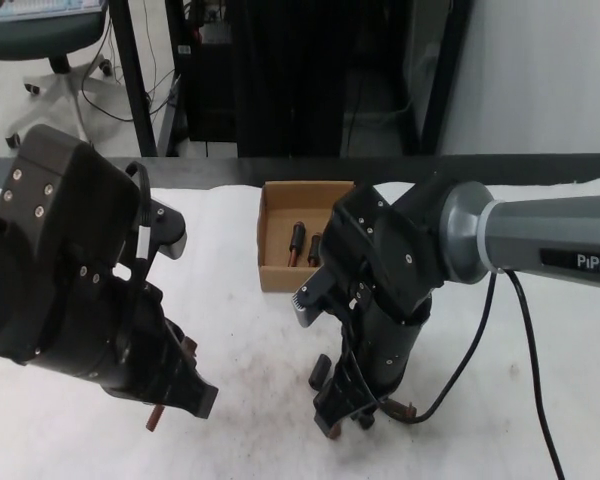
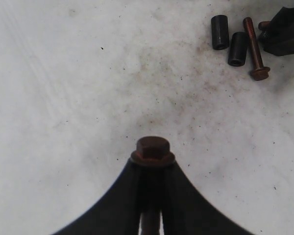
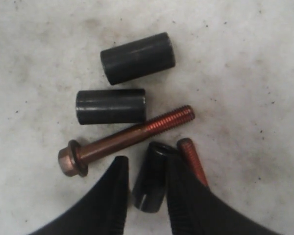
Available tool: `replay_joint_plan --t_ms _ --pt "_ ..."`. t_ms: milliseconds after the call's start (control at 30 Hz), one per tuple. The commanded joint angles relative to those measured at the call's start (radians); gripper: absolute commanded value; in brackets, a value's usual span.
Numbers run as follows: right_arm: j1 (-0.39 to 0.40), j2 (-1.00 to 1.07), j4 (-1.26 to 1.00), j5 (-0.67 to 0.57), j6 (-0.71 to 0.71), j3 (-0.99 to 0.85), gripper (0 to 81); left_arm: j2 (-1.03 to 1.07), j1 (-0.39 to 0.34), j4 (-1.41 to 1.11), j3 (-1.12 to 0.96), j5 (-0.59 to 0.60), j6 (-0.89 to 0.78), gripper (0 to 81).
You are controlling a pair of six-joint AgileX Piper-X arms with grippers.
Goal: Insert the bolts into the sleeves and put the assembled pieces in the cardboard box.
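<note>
Left gripper (image 2: 153,167): your left gripper is clamped on a held bolt, low over the near left of the bench.
Held bolt (image 2: 153,148): its rusty hex head sticks out just past the fingertips. The shank runs back between them.
Right gripper (image 3: 148,159): your right gripper is down at the bench, near the middle and well apart from the left one. It is set around a sleeve, and you cannot tell whether it grips it or only straddles it.
Sleeve (image 3: 151,183): a short black tube lying in the right gripper's gap, with one open end facing away from the wrist.
Second bolt (image 3: 191,157): a copper-coloured threaded end shows just beside the sleeve. The rest is hidden behind the gripper.
Loose bolt (image 3: 127,141): lies flat on the bench just past the right gripper's tips, with its flanged hex head at one end and thread at the other.
Loose sleeves (image 3: 110,106): two black tubes lie side by side on the bench, roughly parallel. The nearer one is just beside the loose bolt.
Box (image 1: 278,277): an open cardboard box on the far middle of the bench, beyond the right arm.
Assembled pieces (image 1: 298,243): two dark pieces with coppery ends lie side by side inside the box.
Bench (image 1: 230,330): it has a white cover, smudged with dark marks around the loose parts.
</note>
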Motion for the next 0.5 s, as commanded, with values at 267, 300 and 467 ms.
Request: replay_joint_plan --t_ms 267,300,467 --pt "0.000 0.000 0.042 -0.006 -0.047 0.000 25.8 -0.015 0.003 -0.011 -0.003 0.007 0.004 0.1" --pt "0.000 0.000 0.042 -0.006 -0.047 0.000 25.8 -0.015 0.003 -0.011 -0.003 0.007 0.004 0.1" --pt "0.000 0.000 0.058 -0.006 -0.047 0.000 25.9 -0.015 0.003 -0.011 -0.003 0.007 0.004 0.1"
